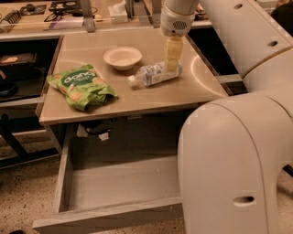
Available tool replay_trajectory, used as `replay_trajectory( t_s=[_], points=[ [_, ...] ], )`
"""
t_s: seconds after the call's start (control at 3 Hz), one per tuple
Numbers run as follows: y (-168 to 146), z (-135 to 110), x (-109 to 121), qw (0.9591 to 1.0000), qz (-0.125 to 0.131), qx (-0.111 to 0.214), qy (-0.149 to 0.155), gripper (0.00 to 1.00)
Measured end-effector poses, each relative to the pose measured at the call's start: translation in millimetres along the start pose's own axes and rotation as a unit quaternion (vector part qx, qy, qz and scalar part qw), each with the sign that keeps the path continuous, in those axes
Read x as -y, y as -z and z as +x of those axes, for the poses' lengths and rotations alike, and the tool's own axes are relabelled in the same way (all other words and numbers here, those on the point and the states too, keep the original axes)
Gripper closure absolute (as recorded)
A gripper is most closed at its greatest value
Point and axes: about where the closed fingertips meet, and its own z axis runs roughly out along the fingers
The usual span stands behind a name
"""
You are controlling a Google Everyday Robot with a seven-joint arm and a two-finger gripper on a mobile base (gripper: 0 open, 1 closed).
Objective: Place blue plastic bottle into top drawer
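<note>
The top drawer (114,185) stands pulled open below the tabletop (137,98). On the tabletop's left lies a green bag (80,84) reading "dang". On its right half the blue plastic bottle (153,75) lies on its side, slanting, white cap toward the front left, label unreadable. The gripper (173,67) points down onto the bottle's base end; whether it is open or closed, I cannot tell.

A beige tabletop (151,98) with a raised rim stands on a pale speckled floor (18,201), all in warm, dim light. Behind it a long light-coloured counter (50,28) runs across the back, strewn with small dark items and a tissue box (118,13). To the left are dark open shelves (18,68) on dark legs, and the claw (173,66) hangs over the far right part of the tabletop.
</note>
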Motion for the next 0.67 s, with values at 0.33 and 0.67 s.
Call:
replay_trajectory(
  t_s=[0.33,0.67],
  points=[
    [-11.0,5.0,11.1,1.0,0.0,-0.006,-0.001,0.0],
    [-20.2,11.6,21.4,0.9999,0.002,-0.013,-0.005,0.0]
  ],
)
